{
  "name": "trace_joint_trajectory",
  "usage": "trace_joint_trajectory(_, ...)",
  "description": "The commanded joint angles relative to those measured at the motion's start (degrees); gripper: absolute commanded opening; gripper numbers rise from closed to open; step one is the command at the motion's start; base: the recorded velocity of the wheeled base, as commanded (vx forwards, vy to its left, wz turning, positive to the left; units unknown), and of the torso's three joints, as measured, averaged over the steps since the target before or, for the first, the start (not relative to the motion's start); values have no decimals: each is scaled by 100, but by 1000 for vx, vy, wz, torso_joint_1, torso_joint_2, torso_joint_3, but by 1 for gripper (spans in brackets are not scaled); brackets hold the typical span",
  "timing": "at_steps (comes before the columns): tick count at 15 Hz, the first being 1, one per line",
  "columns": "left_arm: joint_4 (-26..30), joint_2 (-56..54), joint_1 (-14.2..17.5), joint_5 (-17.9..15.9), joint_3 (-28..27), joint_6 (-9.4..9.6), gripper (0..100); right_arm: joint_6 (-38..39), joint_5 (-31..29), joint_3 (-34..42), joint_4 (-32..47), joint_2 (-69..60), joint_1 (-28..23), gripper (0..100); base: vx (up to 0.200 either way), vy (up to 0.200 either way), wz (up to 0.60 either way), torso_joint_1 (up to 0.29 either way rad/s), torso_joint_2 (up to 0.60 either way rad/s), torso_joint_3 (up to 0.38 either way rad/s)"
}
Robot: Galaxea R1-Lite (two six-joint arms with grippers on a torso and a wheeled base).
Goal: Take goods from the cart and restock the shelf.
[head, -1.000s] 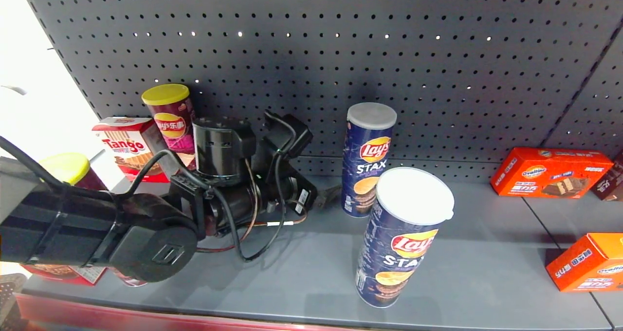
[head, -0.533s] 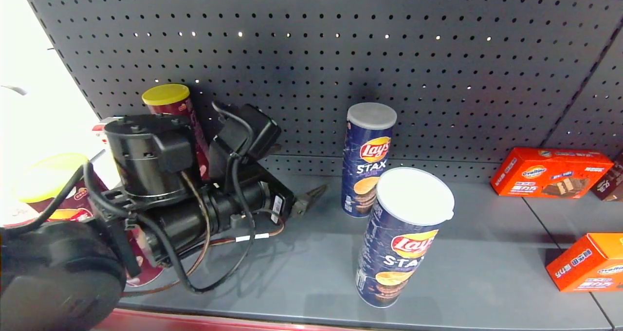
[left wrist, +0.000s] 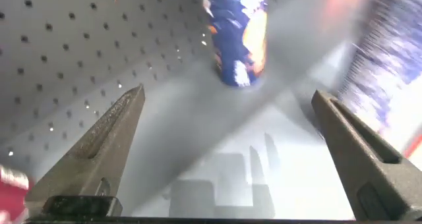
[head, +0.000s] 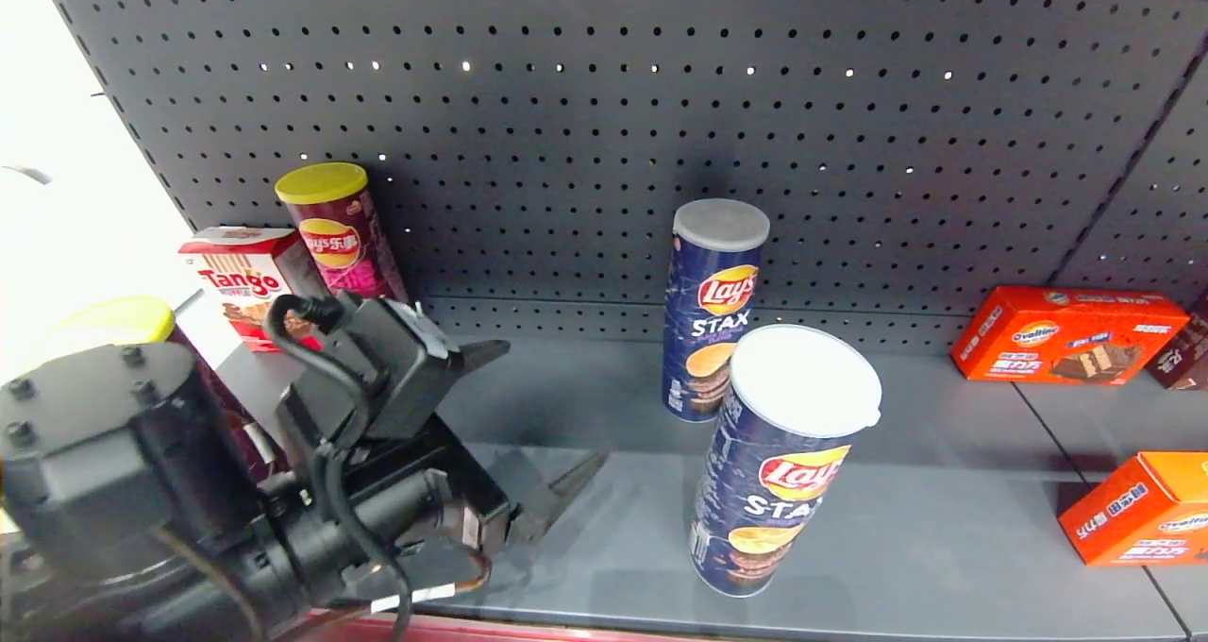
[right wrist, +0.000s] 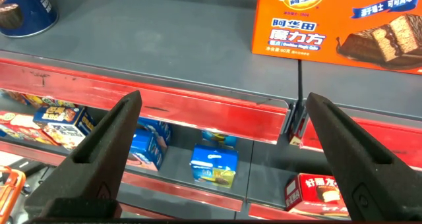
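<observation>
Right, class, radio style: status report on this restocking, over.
Left tool open, empty, over shelf. Right tool open, empty, near orange box. Front blue can, rear blue can upright. Nothing blocking.

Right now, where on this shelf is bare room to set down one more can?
Widest bare shelf: between the front blue can and the front orange box. Smaller: between the left gripper and the rear blue can. Crowded: the left end, by the maroon can and wafer box.
</observation>
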Motion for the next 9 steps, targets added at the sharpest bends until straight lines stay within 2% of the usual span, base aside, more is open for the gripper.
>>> trace_joint_trajectory(1, -33, -661, -406, 72, 571, -19, 100, -2, -2, 0, -2, 9, 3, 100, 0, 0, 0, 0, 0, 0)
trace_joint_trajectory(2, -15, -969, -643, 72, 870, -45, 100, -2, -2, 0, -2, 9, 3, 100, 0, 0, 0, 0, 0, 0)
trace_joint_trajectory(3, -15, -1162, -749, 72, 1090, -45, 100, -2, -2, 0, -2, 9, 3, 100, 0, 0, 0, 0, 0, 0)
trace_joint_trajectory(7, 37, -2050, -775, 72, 1837, -63, 100, -2, -2, 0, -2, 9, 3, 100, 0, 0, 0, 0, 0, 0)
trace_joint_trajectory(8, 72, -2349, -775, 72, 2022, -98, 100, -2, -2, 0, -2, 9, 3, 100, 0, 0, 0, 0, 0, 0)
trace_joint_trajectory(9, 125, -2911, -766, 54, 2523, -239, 100, -2, -2, 0, -2, 9, 3, 100, 0, 0, 0, 0, 0, 0)
